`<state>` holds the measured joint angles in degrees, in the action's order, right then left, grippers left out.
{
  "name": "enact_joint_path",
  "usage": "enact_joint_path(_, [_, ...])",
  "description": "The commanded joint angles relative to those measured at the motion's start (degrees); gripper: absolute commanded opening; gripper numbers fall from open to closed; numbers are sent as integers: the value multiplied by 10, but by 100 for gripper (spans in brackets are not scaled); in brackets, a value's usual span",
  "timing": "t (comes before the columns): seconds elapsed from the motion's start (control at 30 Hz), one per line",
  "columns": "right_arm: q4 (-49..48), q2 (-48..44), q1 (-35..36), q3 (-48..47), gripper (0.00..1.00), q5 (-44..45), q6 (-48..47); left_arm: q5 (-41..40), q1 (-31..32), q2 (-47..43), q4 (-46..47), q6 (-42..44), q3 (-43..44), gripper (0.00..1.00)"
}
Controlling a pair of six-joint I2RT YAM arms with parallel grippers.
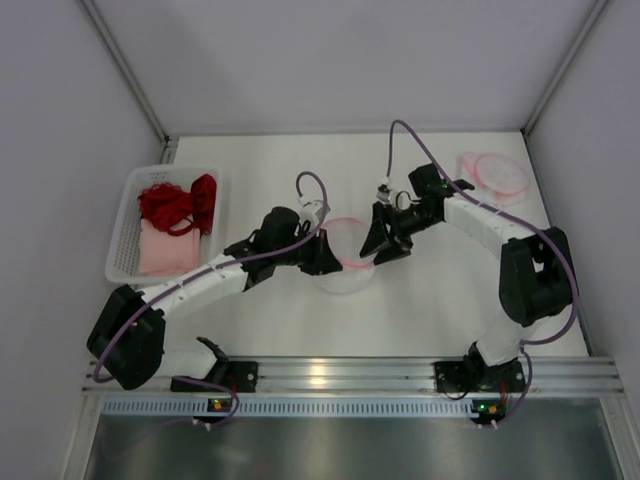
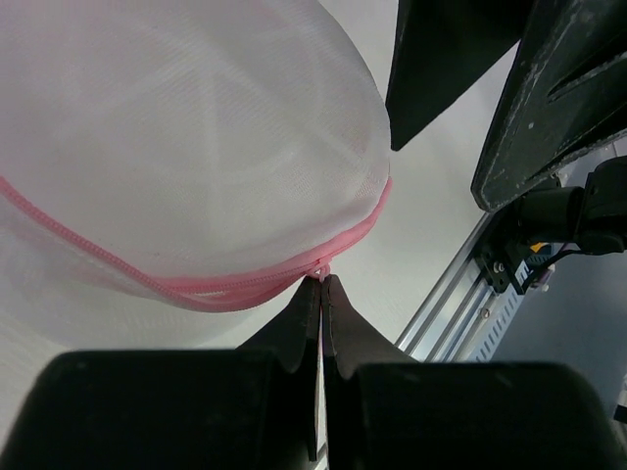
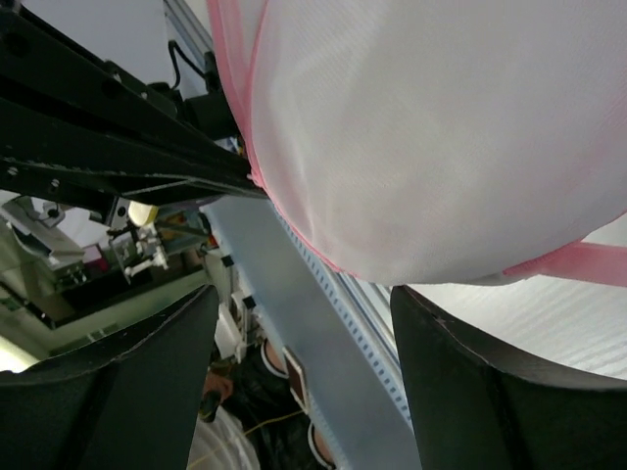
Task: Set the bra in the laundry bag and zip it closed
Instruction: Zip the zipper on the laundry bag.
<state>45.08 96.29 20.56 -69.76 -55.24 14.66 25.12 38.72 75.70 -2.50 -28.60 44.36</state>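
Left gripper (image 2: 321, 291) clamped on the pink zipper (image 2: 225, 290) of the laundry bag (image 2: 176, 137), mid-table. Right gripper (image 3: 304, 382) gaped beside it, holding nothing. Red bra (image 1: 180, 205) lay in the basket (image 1: 118, 255). I reckoned the right should take the opposite rim and spread the mouth gently.

Fig. 1. Before you, a white table (image 1: 400, 320) stands enclosed by a pale grey left wall (image 1: 50, 120), back wall (image 1: 340, 60) and right wall (image 1: 600, 150). An aluminium rail (image 1: 340, 375) edges its near side, catching soft overhead glare.
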Motion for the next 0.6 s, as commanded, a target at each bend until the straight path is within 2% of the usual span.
enact_joint_path(0.0, [-7,-9,7,16,72,-42,15,-29,-2,-28,32,15,5,0])
enact_joint_path(0.1, [-16,-17,5,33,75,-31,29,-39,-4,-36,31,20,6,0])
enact_joint_path(0.23, [-32,-27,5,55,88,-41,55,-68,-4,-46,28,21,8,0])
enact_joint_path(0.33, [-46,-27,2,55,94,-33,66,-35,-4,-45,29,25,5,0])
enact_joint_path(0.43, [-68,-4,2,51,95,-43,94,-11,-3,-45,49,15,-10,0])
enact_joint_path(0.57, [-73,39,2,18,86,-47,96,28,-3,-34,65,16,-17,0])
